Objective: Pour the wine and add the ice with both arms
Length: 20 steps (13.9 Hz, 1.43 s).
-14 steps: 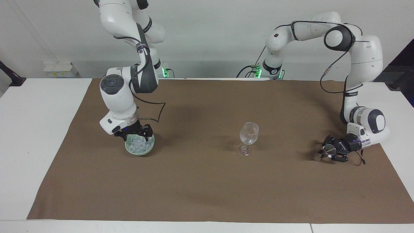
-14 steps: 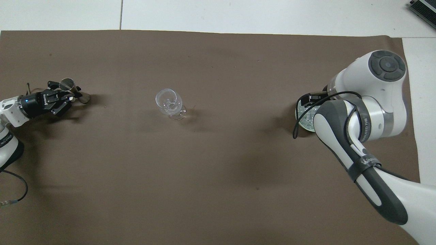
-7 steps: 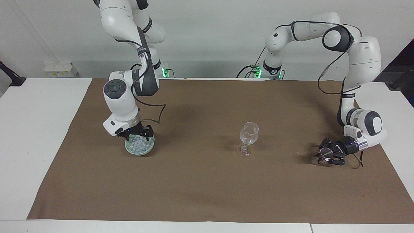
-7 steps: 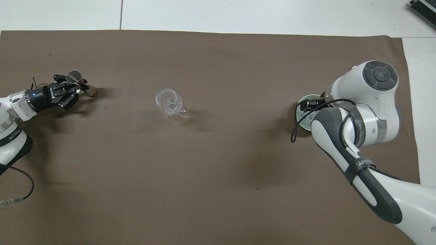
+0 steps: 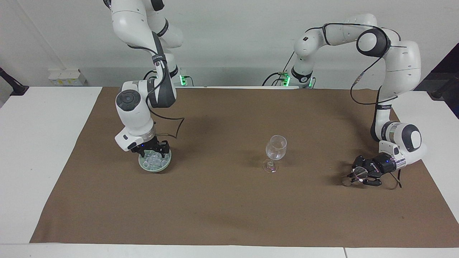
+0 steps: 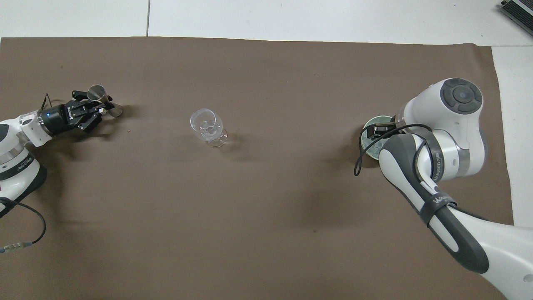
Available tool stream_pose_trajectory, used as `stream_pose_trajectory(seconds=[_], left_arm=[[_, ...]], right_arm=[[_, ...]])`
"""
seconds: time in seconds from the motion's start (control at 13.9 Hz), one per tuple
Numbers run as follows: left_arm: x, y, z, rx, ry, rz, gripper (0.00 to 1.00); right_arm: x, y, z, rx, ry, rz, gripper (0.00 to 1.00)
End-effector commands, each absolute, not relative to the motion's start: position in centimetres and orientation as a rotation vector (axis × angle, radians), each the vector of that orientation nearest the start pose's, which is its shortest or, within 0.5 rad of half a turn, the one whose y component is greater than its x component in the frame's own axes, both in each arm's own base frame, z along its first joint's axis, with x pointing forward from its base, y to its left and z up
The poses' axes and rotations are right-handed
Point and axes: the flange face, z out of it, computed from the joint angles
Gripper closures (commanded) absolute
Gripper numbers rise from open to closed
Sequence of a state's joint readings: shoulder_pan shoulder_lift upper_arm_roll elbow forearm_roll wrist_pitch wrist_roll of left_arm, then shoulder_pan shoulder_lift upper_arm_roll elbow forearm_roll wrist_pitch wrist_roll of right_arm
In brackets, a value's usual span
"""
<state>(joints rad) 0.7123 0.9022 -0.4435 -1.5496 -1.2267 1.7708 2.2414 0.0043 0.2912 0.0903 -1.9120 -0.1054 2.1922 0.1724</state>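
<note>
**Right arm down at its pickup, left arm setting the jigger down, glass waiting between**

The ice (image 5: 153, 159) sits heaped in the pale green bowl (image 5: 165, 165) toward the right arm's end of the table; my right gripper (image 5: 153, 149) is down in it, and I cannot tell how its fingers stand; a cube could slip free or the bowl could skid. The stemmed glass (image 5: 275, 148) stands empty mid-cloth. My left gripper (image 6: 92, 110) is clamped on the metal jigger (image 6: 101, 100); I am setting it down and about to let go.
</note>
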Motion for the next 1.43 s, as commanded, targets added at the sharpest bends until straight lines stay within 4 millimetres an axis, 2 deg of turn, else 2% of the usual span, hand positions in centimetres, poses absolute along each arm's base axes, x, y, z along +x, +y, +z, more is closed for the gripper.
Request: stream_pose_trajectory(seconds=[0.0,0.14,0.29,0.36,0.5,0.57,0.72,0.79,1.0,1.15,1.36], left_arm=[[66.6,14.8,18.9,1.51,-0.956,1.367,0.97],[66.6,14.8,19.4,1.508,-0.964,1.368,0.75],[66.6,15.0,19.9,1.505,-0.969,1.367,0.48],[66.6,15.1,20.0,1.505,-0.972,1.363,0.4],[66.6,15.3,20.7,1.506,-0.984,1.36,0.33],[66.5,15.6,20.8,1.509,-0.991,1.359,0.32],[66.3,16.2,21.3,1.517,-1.022,1.349,0.31],[65.9,16.8,21.2,1.518,-1.035,1.336,0.31],[65.4,17.8,23.2,1.49,-1.168,1.255,0.3],[65.0,18.4,24.7,1.539,-1.241,1.116,0.3],[64.6,18.3,27.0,1.603,-1.221,0.962,0.3]], right_arm=[[61.0,4.6,34.0,-3.219,0.044,-0.031,0.19],[60.9,4.6,33.8,-3.218,0.053,-0.031,0.19],[60.9,4.6,33.8,-3.218,0.053,-0.031,0.19],[60.9,4.7,33.8,-3.218,0.053,-0.032,0.19],[60.9,4.7,33.8,-3.219,0.041,-0.029,0.22],[60.9,4.6,33.8,-3.219,0.041,-0.026,0.3],[61.0,4.7,33.9,-3.22,0.037,-0.021,0.55],[61.1,4.6,34.1,-3.22,0.038,-0.026,0.71],[61.3,4.7,34.6,-3.219,0.039,-0.039,1.0],[61.4,4.8,36.0,-3.22,0.032,-0.066,1.0],[61.6,5.6,40.7,-3.213,0.055,-0.085,1.0]])
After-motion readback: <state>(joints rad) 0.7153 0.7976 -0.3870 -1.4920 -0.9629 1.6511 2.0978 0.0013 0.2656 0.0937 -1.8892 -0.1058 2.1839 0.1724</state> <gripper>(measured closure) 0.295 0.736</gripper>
